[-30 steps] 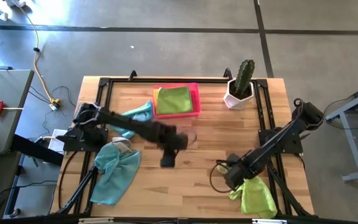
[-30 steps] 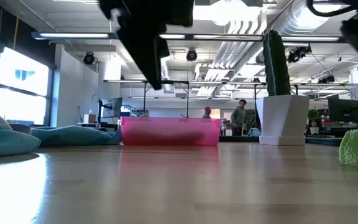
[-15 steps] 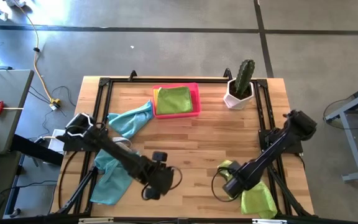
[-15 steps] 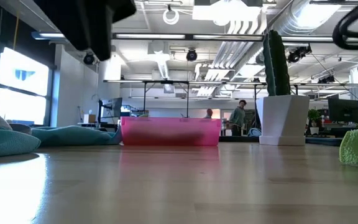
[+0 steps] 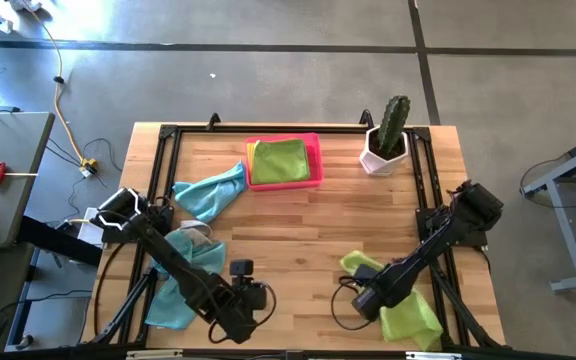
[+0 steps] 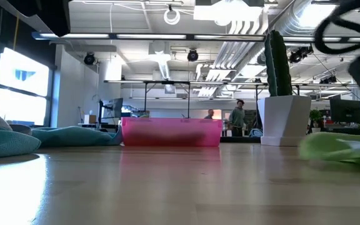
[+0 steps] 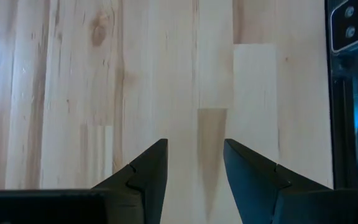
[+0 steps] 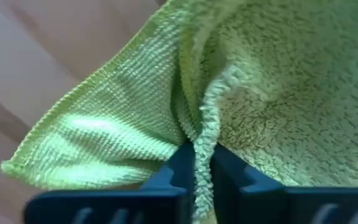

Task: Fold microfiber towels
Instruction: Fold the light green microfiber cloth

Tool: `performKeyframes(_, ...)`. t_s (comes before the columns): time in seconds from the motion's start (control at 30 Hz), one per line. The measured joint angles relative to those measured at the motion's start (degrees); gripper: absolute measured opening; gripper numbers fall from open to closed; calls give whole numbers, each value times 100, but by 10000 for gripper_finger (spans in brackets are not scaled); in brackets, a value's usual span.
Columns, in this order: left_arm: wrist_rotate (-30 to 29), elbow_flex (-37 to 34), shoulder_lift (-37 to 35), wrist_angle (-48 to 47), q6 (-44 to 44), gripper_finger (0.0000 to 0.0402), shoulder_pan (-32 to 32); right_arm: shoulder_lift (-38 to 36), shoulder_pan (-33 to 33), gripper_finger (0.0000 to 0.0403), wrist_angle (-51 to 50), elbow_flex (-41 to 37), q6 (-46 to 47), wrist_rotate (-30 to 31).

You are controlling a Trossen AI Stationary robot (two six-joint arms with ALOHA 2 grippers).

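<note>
A lime green microfiber towel (image 5: 408,318) lies crumpled at the table's near right, and my right gripper (image 5: 366,298) is shut on it (image 8: 202,169). In the low view it shows at the right (image 6: 339,150). Two teal towels (image 5: 208,190) (image 5: 180,280) lie on the left side. A folded green towel (image 5: 283,158) rests in the pink tray (image 5: 316,160) at the far middle. My left gripper (image 5: 236,318) hangs open over bare wood (image 7: 194,152) near the table's near edge. My right gripper pinches a bunched, hemmed edge of the lime towel (image 8: 205,134) between its two fingers (image 8: 180,163). Several layers seem gathered in the pinch. The rest of the towel spreads beyond the fingers and lies slack on the table (image 5: 413,322).
A cactus in a white pot (image 5: 386,140) stands at the far right. Black frame rails (image 5: 423,180) run along the table's sides. Bare wood (image 5: 308,240) lies between the two arms. People stand in the room far behind the table (image 6: 237,117).
My left gripper has swung from the table's middle toward the near edge and leftward, still open. My right gripper has crept toward the near edge, and the lime towel's farther part has been drawn toward the table's left, reaching farther into the low view.
</note>
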Motion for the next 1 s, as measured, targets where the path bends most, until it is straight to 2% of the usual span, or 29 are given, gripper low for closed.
performKeyframes(0.2, -33, 0, 0, 2, -351, 145, -87, 21, -381, 25, 1274, 11, -1397, 918)
performKeyframes(0.3, -33, 0, 0, 2, -389, 145, -86, 35, -669, 20, 2098, -2, -2227, 1388)
performKeyframes(0.47, -33, 0, 0, 2, -379, 145, -81, 35, -1187, 5, 3675, -2, -3666, 1757)
performKeyframes(0.6, -32, 0, 0, 0, -370, 145, -83, 33, -1536, 7, 4605, -2, -4600, 1748)
performKeyframes(0.73, -33, 0, 0, -2, -370, 145, -84, 26, -1755, 24, 4783, 0, -5011, 1366)
performKeyframes(0.83, -31, 0, 0, -7, -369, 145, -84, 26, -1798, 58, 4781, 0, -5056, 1113)
performKeyframes(1.0, -82, 0, 0, -14, -367, 145, -70, -26, -1789, 140, 4736, 0, -5226, 869)
